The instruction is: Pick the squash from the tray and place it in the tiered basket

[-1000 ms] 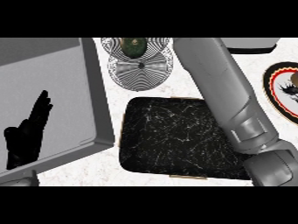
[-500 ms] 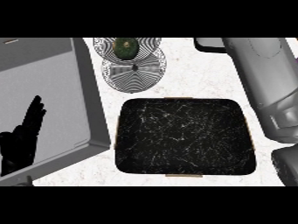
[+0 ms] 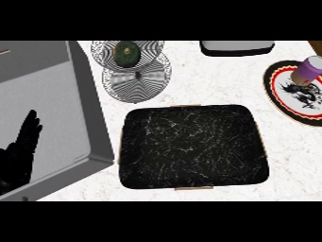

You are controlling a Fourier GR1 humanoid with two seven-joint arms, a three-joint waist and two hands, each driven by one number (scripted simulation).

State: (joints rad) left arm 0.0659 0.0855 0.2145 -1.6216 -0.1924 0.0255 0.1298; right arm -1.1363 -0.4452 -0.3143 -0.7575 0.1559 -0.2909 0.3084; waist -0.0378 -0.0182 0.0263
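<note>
The squash (image 3: 127,50) lies in the upper tier of the tiered basket (image 3: 137,80) just left of centre at the top, the black tray (image 3: 193,146) holds nothing, placement appears complete, and the left hand (image 3: 13,158) rests with fingers straight, right hand unseen.

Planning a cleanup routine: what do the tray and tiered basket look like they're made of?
The tray looks like polished black stone, perhaps marble: thin white veins on a dark top. The tiered basket seems thin wire or mesh, black and white, see-through.
</note>
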